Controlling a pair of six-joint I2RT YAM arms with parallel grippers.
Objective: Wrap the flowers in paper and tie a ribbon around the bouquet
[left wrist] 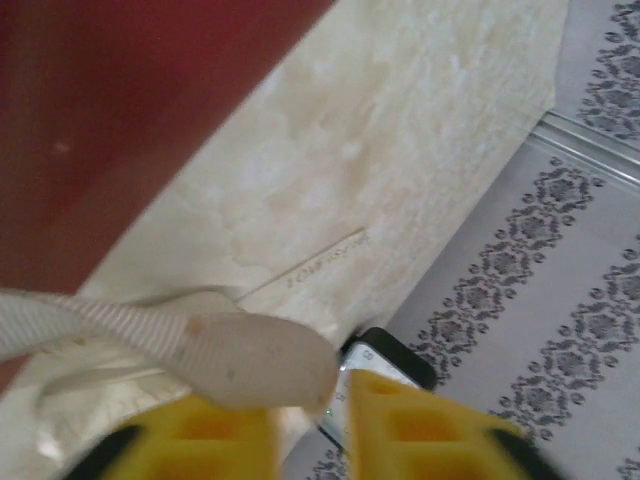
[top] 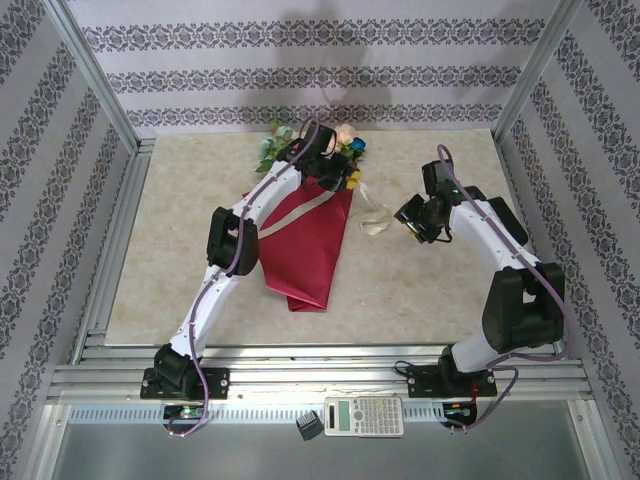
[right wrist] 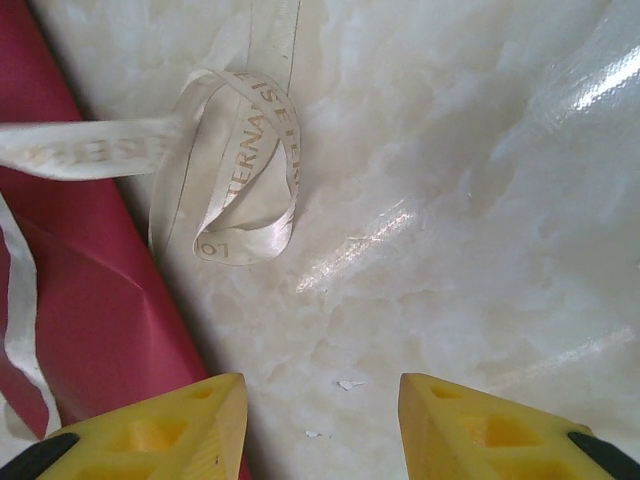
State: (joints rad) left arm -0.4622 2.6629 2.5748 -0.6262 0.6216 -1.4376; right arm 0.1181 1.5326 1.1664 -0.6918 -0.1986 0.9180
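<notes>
The bouquet [top: 310, 245] lies flat at the centre of the top view. Its crimson paper narrows toward the lower edge, and the flowers [top: 275, 148] fan out at the upper end by the back wall. Resting on the counter [top: 170, 270] probably keeps the cone from unrolling while both arms deal with the ribbon [top: 375, 218].

That ribbon runs as a pale line slanting across the upper part of the paper and ends in a loose loop on the counter just right of the cone. It looks laid across rather than tied, so I judge the knot is not yet made.

The left arm reaches over the cone toward the blooms. In its wrist view the left end effector [left wrist: 310, 400] sits at the lower edge with a narrow gap between its yellow fingers. The ribbon's flat end [left wrist: 250, 365] drapes over the left-hand fingertip, and with that gap showing it seems to rest there rather than be clamped.

The right end effector [right wrist: 322, 390] is partly open with nothing between its fingers. It hangs over bare counter, with the loop [right wrist: 245, 240] in the upper left of its view beside the red paper edge, which is likely a stance for taking the loop.
</notes>
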